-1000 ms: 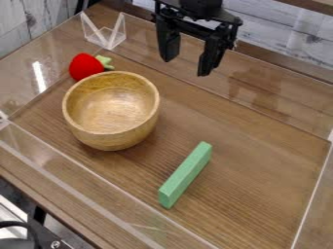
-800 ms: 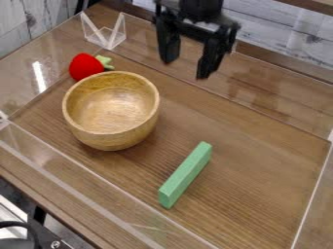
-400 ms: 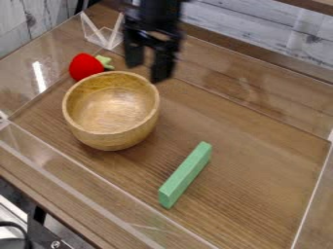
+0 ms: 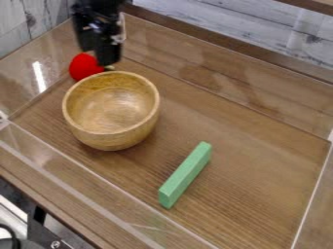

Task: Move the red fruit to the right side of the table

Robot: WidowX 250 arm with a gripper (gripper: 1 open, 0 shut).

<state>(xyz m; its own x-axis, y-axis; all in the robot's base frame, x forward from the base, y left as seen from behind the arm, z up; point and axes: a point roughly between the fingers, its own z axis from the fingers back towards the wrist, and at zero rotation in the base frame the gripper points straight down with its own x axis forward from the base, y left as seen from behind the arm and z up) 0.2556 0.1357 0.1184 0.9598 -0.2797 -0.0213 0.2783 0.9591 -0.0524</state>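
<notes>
The red fruit [image 4: 81, 69] is a small piece lying at the back left of the table [image 4: 254, 112], just behind the wooden bowl. My gripper [image 4: 100, 55] hangs directly over it, its two dark fingers spread open with nothing between them. The fingers cover the fruit's right side and its leafy top. I cannot tell whether the fingertips touch the fruit.
A wooden bowl [image 4: 112, 108] stands at the left, just in front of the fruit. A green rectangular block [image 4: 186, 174] lies near the front middle. Low clear acrylic walls [image 4: 314, 195] edge the table.
The gripper has travelled from the back middle of the table to the left and come down over the red fruit. It stayed open. The fruit, bowl and block have not moved.
</notes>
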